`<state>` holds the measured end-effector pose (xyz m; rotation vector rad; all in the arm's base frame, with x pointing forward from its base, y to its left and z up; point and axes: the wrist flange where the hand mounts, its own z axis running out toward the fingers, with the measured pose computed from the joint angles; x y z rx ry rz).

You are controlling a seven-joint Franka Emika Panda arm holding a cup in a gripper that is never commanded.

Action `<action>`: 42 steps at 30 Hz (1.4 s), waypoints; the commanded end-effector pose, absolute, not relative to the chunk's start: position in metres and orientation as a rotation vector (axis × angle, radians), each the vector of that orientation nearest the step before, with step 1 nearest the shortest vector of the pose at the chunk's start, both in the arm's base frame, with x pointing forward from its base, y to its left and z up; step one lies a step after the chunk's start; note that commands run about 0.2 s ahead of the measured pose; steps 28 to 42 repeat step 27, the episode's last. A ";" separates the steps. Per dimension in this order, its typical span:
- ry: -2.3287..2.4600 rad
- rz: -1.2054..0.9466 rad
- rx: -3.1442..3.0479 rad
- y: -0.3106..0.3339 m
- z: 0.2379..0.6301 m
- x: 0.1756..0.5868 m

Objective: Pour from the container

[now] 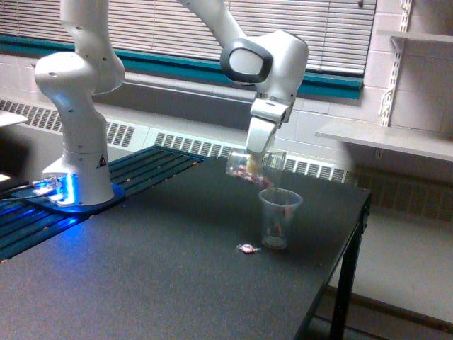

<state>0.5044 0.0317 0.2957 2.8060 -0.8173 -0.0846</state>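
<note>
At the left of the frame the arm's white base (76, 152) stands on a blue-lit mount at the edge of the dark table (141, 283), and a small wrapped candy (248, 248) lies on the tabletop just left of the clear plastic cup (279, 218) in the middle. Above that cup the gripper (255, 160) is clamped on a clear container (255, 165) tipped nearly on its side, its mouth over the cup's rim, with small pinkish pieces inside both.
</note>
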 end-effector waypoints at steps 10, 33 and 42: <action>-0.749 -0.155 2.774 0.042 0.291 0.492; -0.728 -0.143 2.782 0.042 0.290 0.489; -0.728 -0.143 2.782 0.042 0.290 0.489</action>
